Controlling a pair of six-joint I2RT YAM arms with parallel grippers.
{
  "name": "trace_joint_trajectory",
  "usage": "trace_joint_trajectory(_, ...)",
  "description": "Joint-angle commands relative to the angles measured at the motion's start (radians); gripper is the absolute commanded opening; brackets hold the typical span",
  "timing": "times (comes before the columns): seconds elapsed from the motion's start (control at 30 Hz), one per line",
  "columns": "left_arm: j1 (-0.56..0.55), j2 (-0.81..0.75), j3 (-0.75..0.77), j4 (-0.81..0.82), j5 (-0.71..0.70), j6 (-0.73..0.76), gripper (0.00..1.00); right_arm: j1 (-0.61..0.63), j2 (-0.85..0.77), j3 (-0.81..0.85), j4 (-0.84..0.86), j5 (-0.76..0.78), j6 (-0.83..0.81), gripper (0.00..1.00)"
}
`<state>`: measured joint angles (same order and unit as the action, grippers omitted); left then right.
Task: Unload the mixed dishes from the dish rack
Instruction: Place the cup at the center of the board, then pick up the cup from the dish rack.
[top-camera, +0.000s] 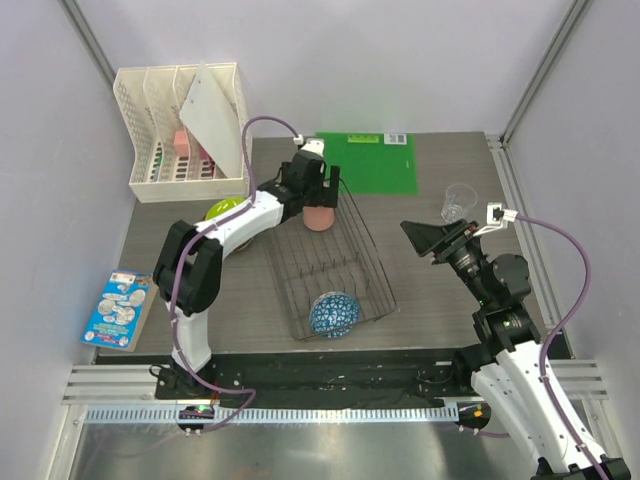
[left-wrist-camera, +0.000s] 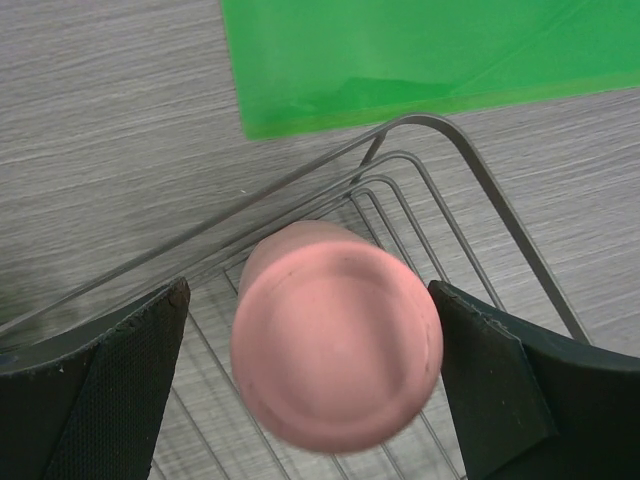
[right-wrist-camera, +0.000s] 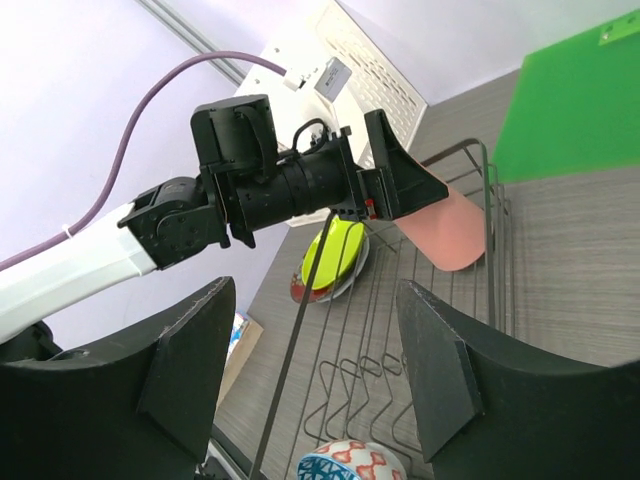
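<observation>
Salmon-pink cup (left-wrist-camera: 335, 345), round matte base, thin dark-wire dish rack (top-camera: 330, 265), woodgrain table (left-wrist-camera: 120, 120)

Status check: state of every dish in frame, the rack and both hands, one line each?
Salmon-pink cup: upside down, far corner of dish rack, not gripped.
Left hand: open, straddling the cup.
Right hand: open, empty.
Blue-and-white bowl: in the rack's near end.
Glass tumbler: upright on table, outside rack.
Yellow-green plate: on table, outside rack.
</observation>
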<state>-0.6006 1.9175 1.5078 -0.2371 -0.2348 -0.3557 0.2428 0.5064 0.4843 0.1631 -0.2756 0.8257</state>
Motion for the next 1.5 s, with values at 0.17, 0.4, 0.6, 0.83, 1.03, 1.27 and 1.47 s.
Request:
trace_joint_trajectory(0.17, 0.001, -0.003, -0.007, 0.044, 0.000, -0.003, 0.65, 0.004, 0.008, -0.016, -0.016, 0.009, -0.013, 0.70)
trace_joint_trajectory(0.4, 0.001, -0.204, -0.095, 0.079, 0.028, -0.035, 0.47, 0.004, 0.009, -0.003, -0.030, 0.021, -0.022, 0.70)
trace_joint_trajectory(0.6, 0.015, -0.472, -0.158, 0.105, 0.250, -0.114, 0.31, 0.006, 0.040, 0.025, -0.039, 0.029, -0.042, 0.70)
trace_joint_trajectory(0.83, 0.127, -0.620, -0.467, 0.696, 0.773, -0.717, 0.00, 0.006, 0.096, 0.019, 0.053, -0.039, -0.002, 0.70)
trace_joint_trajectory(1.03, 0.127, -0.519, -0.578, 1.308, 0.913, -1.138, 0.00, 0.004, 0.099, 0.010, 0.170, -0.137, 0.053, 0.70)
trace_joint_trajectory(1.27, 0.111, -0.292, -0.601, 1.783, 0.894, -1.554, 0.00, 0.004, 0.135, 0.005, 0.358, -0.212, 0.144, 0.70)
trace_joint_trajectory(1.47, 0.070, -0.267, -0.595, 1.785, 0.900, -1.533, 0.00, 0.007, 0.175, 0.014, 0.392, -0.211, 0.142, 0.70)
